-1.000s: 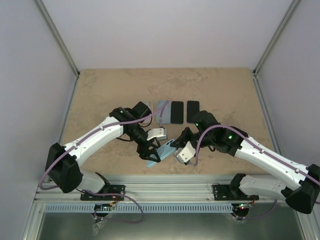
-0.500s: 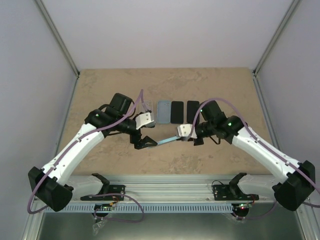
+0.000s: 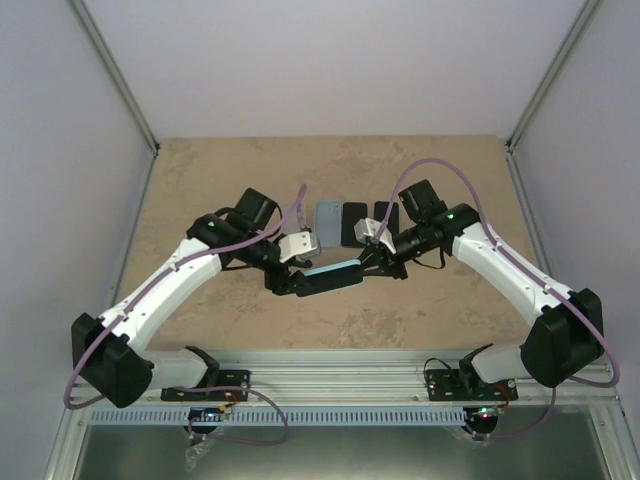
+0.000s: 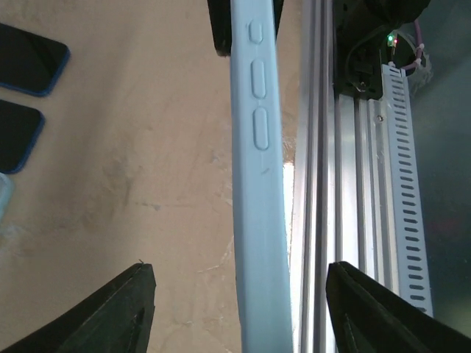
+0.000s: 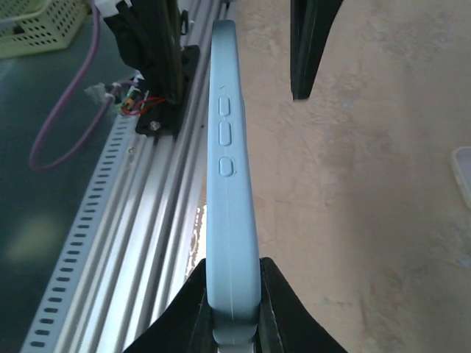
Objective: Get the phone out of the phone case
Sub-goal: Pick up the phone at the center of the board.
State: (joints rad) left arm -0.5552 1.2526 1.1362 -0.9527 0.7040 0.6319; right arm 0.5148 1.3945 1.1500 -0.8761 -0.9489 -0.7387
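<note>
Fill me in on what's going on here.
One of two robot arms holds a phone in a light-blue case above the table between them. The right gripper is clamped on one end of it. The left gripper is open, with its fingers on either side of the case, not touching it. The phone is not out of the case yet.

Reaching inward with left arm (image 3: 170, 280) and right arm (image 3: 510, 275), elbows bowed out to the sides, wrists turned to face each other end to end. Pinching one end of the phone case (image 3: 332, 277) between the fingers (image 5: 276, 309) of the right gripper (image 3: 368, 268). Holding the left gripper (image 3: 290, 284) spread wide at the opposite end, fingers (image 4: 125, 309) standing off either side, touching nothing.
</note>
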